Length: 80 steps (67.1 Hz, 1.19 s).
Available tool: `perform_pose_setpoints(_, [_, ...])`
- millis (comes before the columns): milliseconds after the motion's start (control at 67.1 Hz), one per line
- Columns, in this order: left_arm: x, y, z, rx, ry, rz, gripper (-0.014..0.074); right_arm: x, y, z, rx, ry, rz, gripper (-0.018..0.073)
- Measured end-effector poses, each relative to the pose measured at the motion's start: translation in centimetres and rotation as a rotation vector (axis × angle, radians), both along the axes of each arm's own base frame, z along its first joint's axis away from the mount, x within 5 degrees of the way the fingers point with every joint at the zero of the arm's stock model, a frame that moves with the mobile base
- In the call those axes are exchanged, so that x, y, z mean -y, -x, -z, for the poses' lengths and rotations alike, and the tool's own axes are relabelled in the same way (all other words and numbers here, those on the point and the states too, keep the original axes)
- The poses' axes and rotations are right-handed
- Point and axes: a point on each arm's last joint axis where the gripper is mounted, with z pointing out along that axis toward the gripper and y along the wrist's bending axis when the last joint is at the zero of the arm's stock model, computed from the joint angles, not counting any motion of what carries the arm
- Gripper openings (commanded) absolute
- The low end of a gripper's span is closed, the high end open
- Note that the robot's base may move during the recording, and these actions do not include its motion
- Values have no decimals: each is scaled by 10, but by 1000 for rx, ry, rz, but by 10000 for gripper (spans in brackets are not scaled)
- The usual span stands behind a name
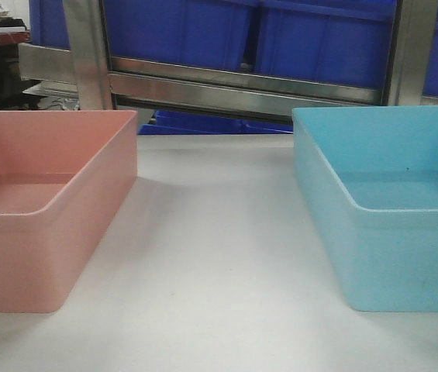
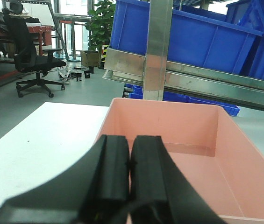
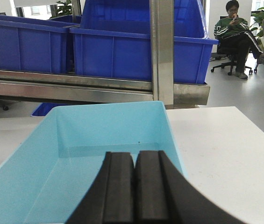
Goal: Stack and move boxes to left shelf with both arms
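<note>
Pink box [image 2: 188, 135] lies just beyond the closed left tool [image 2: 130, 148].

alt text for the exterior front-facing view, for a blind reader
Two empty plastic tubs sit apart on a white tabletop: a salmon pink box on the left, a light blue box on the right. Behind them a steel rack holds dark blue bins.

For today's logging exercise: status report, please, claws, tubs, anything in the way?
Left claw shut, empty, facing pink tub. Right claw shut, empty, facing blue tub. Tubs apart on white table, unstacked; bare gap between.
</note>
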Motion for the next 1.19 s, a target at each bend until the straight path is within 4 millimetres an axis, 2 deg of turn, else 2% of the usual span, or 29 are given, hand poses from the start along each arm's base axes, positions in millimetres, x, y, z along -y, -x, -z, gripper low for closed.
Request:
perform_pose_setpoints(343, [0, 0, 6, -93, -3, 0, -2, 0, 0, 0, 0, 0, 0, 56])
perform_pose_setpoints(611, [-1, 7, -26, -83, -45, -11, -3, 0, 0, 0, 0, 0, 0, 56])
perform_pose_setpoints(820, [-2, 14, -49, -147, -59, -21, -3, 0, 0, 0, 0, 0, 0, 56])
perform_pose_setpoints(969, [-2, 0, -72, -236, -64, -21, -3, 0, 0, 0, 0, 0, 0, 56])
perform_pose_setpoints(1193, [0, -45, -95, -500, -63, -16, -3, 0, 0, 0, 0, 0, 0, 56])
